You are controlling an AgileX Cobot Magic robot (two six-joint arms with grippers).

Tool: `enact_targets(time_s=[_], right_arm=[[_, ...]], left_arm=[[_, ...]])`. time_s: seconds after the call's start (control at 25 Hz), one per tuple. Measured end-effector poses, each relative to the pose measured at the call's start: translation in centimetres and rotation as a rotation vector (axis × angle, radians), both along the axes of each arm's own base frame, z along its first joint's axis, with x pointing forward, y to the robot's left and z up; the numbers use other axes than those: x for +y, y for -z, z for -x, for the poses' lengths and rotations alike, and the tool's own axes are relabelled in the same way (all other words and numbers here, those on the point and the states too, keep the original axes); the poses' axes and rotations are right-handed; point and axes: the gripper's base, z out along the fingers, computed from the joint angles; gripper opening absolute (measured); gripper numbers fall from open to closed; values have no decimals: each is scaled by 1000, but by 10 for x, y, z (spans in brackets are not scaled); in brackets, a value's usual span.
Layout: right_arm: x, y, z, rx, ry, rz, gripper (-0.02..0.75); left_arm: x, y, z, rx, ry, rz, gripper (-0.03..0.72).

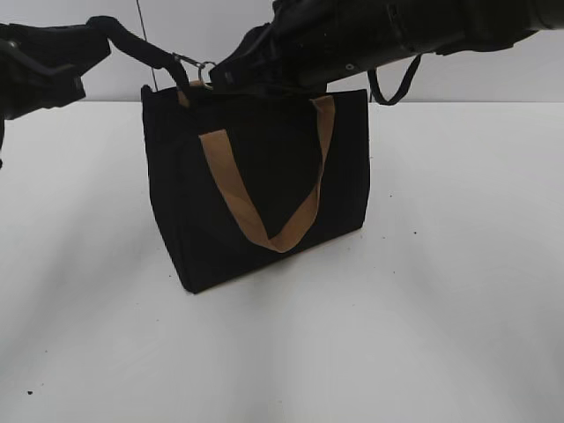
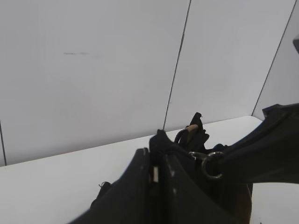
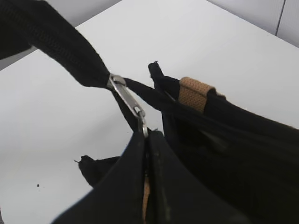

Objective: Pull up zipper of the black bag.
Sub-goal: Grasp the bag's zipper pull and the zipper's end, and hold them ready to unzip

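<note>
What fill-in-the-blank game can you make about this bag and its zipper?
The bag is ___ with tan handles.
It stands on a ___ table.
The right tool is shut on the silver ___ of the zipper.
Missing words: black, white, pull.

My right hand point(image 3: 145, 140), fingers pressed together, pinches the silver zipper point(image 3: 127, 100) pull beside the black bag point(image 3: 233, 149) on the white tabletop point(image 3: 56, 135).
</note>
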Motion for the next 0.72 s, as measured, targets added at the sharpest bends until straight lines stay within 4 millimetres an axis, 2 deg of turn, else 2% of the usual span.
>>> enact_targets(time_s=[0.4,0.72], right_arm=[[-4,3,-1,20,16,32,-13],[-23,5,-12,93,104,18,-13]], left_arm=[[5,-6,7,7,-18,-27,32],[8,-5,7,22,-33,-49,32]])
